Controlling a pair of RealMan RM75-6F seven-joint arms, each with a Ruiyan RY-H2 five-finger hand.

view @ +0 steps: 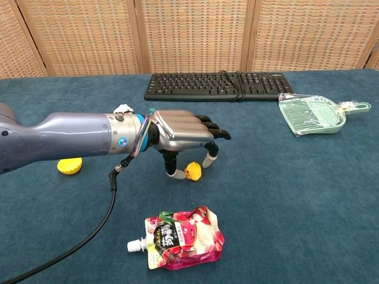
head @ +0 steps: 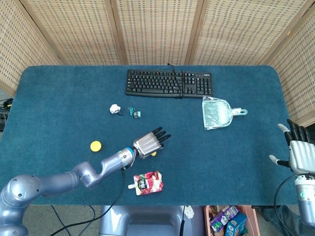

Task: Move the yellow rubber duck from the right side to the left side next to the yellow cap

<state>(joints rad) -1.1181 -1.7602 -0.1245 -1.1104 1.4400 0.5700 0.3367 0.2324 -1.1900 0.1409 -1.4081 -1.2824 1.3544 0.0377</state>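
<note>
The small yellow rubber duck (view: 192, 171) sits on the blue cloth near the middle of the table, mostly hidden under my left hand (head: 149, 143) in the head view. My left hand (view: 182, 134) hovers spread directly over the duck, thumb (view: 171, 166) down just left of it and a fingertip (view: 208, 160) just right of it, holding nothing. The yellow cap (head: 95, 145) (view: 70, 166) lies flat to the left, beyond my left forearm. My right hand (head: 297, 151) stays open at the table's far right edge, empty.
A red drink pouch (view: 179, 238) lies in front of the duck. A black keyboard (head: 169, 82) spans the back. A green dustpan (head: 217, 113) lies right of centre. Small white and teal items (head: 124, 111) sit behind the left hand. A snack box (head: 227, 217) stands below the front edge.
</note>
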